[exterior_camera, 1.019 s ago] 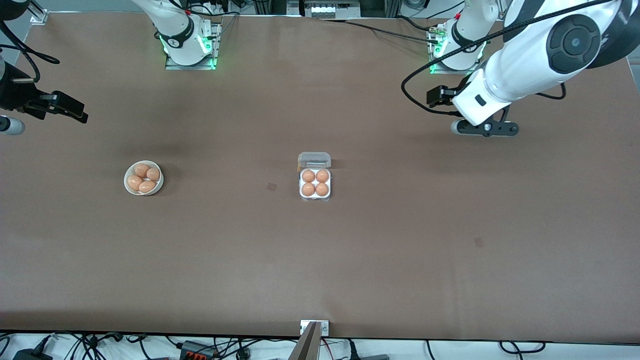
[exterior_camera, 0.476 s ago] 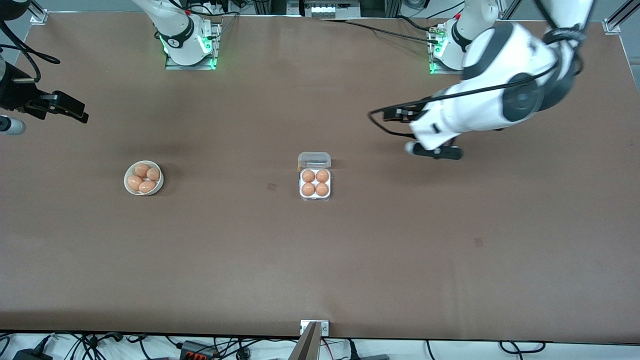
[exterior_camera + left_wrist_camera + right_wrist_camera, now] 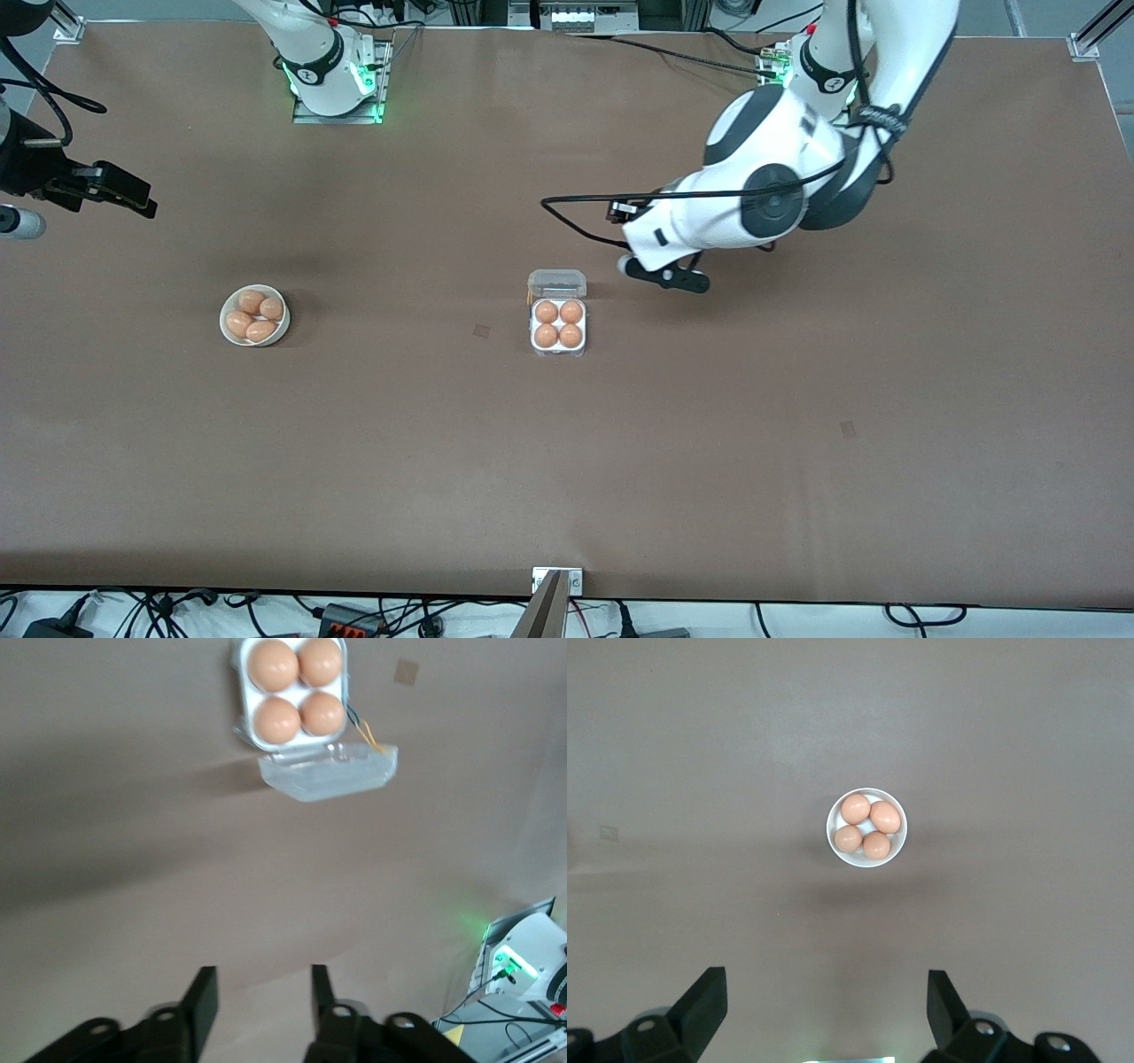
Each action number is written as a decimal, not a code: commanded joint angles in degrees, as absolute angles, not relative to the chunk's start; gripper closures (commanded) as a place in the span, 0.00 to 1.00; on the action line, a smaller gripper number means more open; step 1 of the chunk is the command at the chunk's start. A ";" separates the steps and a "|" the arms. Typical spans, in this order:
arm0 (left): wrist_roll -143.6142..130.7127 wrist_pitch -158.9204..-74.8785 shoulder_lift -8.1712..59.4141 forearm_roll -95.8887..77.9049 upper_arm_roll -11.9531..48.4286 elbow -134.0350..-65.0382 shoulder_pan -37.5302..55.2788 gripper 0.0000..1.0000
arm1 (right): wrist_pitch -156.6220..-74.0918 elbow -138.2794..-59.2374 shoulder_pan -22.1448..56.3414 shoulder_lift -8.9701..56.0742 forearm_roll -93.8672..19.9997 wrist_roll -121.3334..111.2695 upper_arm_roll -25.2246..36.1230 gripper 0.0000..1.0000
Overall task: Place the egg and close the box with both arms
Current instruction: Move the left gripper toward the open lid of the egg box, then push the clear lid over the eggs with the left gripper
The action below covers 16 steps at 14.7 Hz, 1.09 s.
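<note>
The left arm has swung in from its own end of the worktop, carrying the left pincer (image 3: 257, 1005) close beside the box (image 3: 558, 328) (lid up), its fingers narrowed with nothing between them.

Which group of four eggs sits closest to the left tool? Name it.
The four eggs in the box, its clear lid open, beside the left tool. The other four lie in the white bowl toward the right arm's end.

Brown table (image 3: 797, 496) – box (image 3: 558, 335), lid open; bowl (image 3: 254, 315) toward right arm's end.
</note>
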<state>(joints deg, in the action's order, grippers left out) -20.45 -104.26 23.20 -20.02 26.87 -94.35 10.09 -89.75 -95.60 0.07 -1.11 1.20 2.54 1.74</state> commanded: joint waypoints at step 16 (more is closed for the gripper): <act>-43.68 -118.65 38.84 0.25 25.93 -85.79 27.42 0.98 | -89.38 -96.06 -0.09 -1.67 0.35 3.25 1.58 0.00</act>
<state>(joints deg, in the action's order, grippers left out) -41.53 -119.20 36.66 -4.07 26.57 -89.41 26.15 -89.74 -95.61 0.08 -1.11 1.18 2.54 1.74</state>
